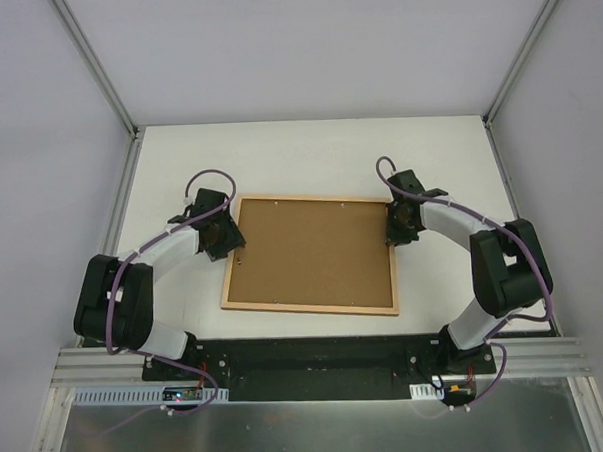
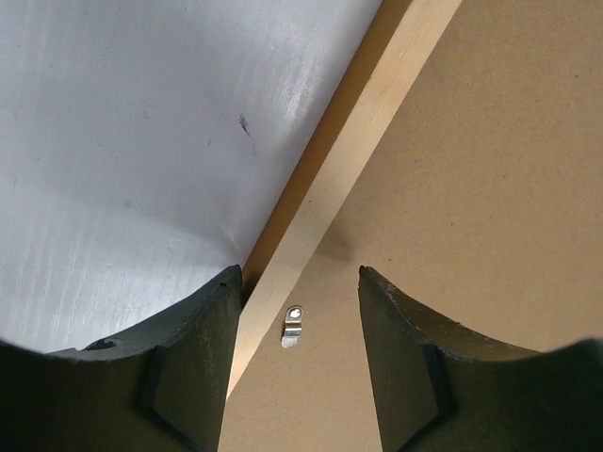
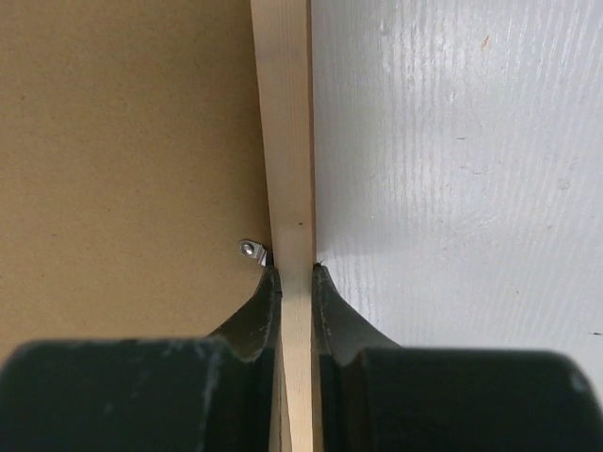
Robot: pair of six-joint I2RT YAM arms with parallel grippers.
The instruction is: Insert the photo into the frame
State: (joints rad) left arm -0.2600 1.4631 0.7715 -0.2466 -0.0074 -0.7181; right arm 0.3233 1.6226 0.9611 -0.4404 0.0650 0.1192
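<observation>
Both arms bend inward over the counter, wrists pitched down. The left end effector (image 2: 297,325) holds its fingers (image 2: 188,367) apart, straddling the frame's left rail. The right end effector (image 3: 292,282) has its fingers (image 3: 250,320) pinched onto the frame's right rail.

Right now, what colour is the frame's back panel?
Plain brown fibreboard, inside a pale wooden border; the frame shows it best in the top external view.
</observation>
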